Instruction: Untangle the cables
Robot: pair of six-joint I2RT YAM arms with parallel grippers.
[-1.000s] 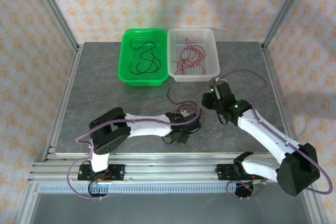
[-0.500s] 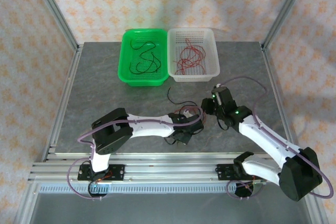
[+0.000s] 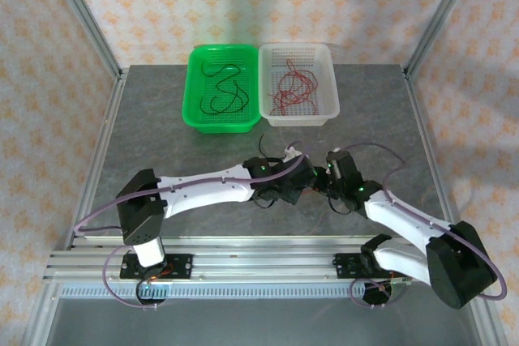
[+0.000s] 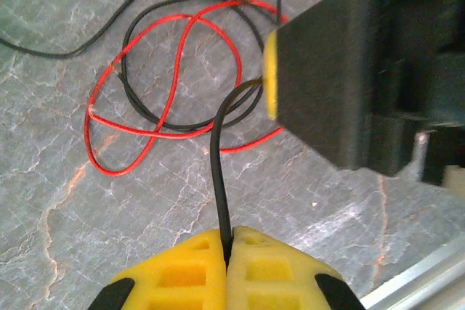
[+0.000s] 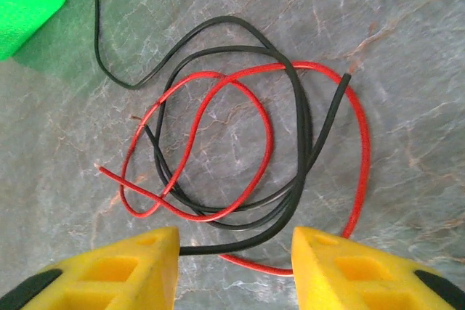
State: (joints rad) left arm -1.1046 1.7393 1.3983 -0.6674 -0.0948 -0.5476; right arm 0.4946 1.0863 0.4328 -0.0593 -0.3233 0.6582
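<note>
A tangle of two black cables (image 5: 298, 143) and one red cable (image 5: 196, 143) lies on the grey table. In the left wrist view my left gripper (image 4: 227, 241) is shut on a strand of a black cable (image 4: 218, 157), which rises from its yellow fingertips toward the red loop (image 4: 138, 136). Just above the tangle my right gripper (image 5: 234, 255) is open, with the cables passing between its yellow fingers (image 5: 152, 255). From above, the left gripper (image 3: 298, 186) and right gripper (image 3: 323, 177) nearly meet, and a black cable end (image 3: 262, 148) sticks out behind them.
A green basket (image 3: 195, 79) with black cables and a white basket (image 3: 328, 79) with red cables stand side by side at the back of the table. The right gripper's black body (image 4: 349, 70) looms close in the left wrist view. The table's metal front edge (image 4: 429, 281) is near.
My left arm has stretched right to the tangle and its gripper has shut on a black cable. The right gripper has drawn in lower and left over the tangle, its jaws slightly wider.
</note>
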